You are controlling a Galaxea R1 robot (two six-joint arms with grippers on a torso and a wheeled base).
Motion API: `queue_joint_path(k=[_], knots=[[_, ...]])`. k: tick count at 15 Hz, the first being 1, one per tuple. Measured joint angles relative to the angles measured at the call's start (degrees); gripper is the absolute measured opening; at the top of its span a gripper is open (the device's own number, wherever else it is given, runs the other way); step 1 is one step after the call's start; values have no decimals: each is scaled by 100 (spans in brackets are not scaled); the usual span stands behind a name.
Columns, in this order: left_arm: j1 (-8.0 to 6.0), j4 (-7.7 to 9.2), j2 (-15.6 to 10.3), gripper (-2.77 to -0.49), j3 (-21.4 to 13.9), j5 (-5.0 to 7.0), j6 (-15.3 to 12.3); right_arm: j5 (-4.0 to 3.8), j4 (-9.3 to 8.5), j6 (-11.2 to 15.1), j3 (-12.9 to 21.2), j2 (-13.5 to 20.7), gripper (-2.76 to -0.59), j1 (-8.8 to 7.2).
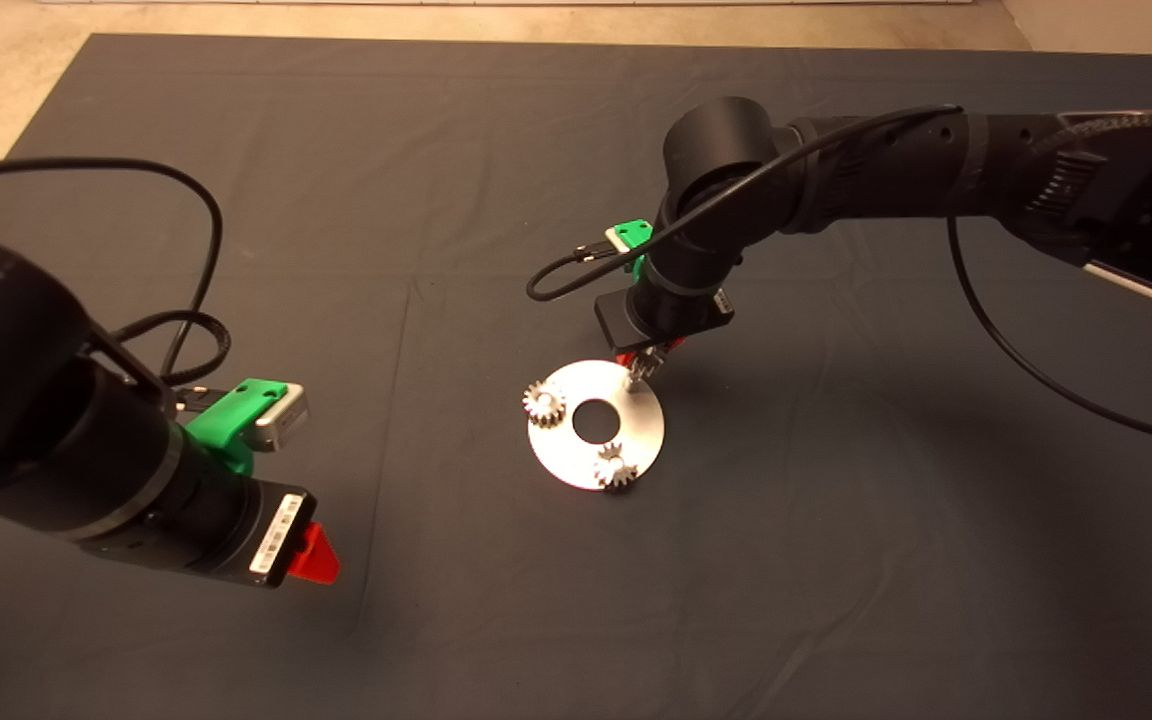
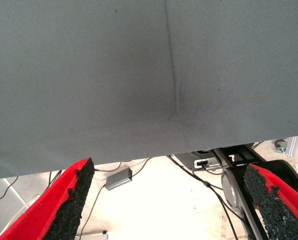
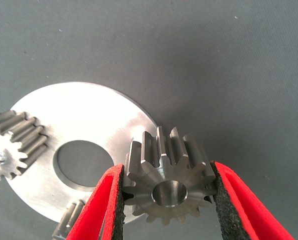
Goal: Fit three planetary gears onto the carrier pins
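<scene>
Across the table lies a dark grey mat (image 1: 836,560), creased along faint fold lines, with pale floor showing past its far edge; the left wrist view looks over the mat's edge to a light floor strewn with black cables and a small grey box (image 2: 119,178). Near the mat's middle sits a flat, shiny round metal disc (image 1: 576,462) with a large centre hole. Two of the planetary gears are seated on it: one gear (image 1: 542,403) at its left rim, another gear (image 1: 616,467) at its near rim, both silvery with straight teeth. The right gripper (image 1: 643,366) hangs over the disc's far right rim, its pads pressed against opposite sides of the third gear (image 3: 169,181), a bright, thick toothed wheel with a small round bore, held just above the disc's edge. A thin upright pin (image 1: 628,378) shows beside the fingers. The left gripper (image 2: 171,200) waits at the mat's near left, fingers spread wide with nothing between them.
</scene>
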State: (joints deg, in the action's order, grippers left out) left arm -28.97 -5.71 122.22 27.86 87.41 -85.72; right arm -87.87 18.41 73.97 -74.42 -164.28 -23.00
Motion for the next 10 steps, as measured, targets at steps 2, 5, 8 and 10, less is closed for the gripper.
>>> queue_joint_path(k=[2, 5, 8, 10], knots=[[0, 1, -1, -108, 0, 2, -2, 5, 0, -1, 0, -2, -232, 0], [0, 0, 0, -108, 0, 0, 0, 0, 0, -2, 0, -44, -232, 0], [-2, 1, -1, -108, 0, 0, -5, 27, 0, -2, 0, -165, -232, 0], [-2, 1, -1, -108, 0, 2, -5, 35, 0, -2, 0, -176, -232, 0]])
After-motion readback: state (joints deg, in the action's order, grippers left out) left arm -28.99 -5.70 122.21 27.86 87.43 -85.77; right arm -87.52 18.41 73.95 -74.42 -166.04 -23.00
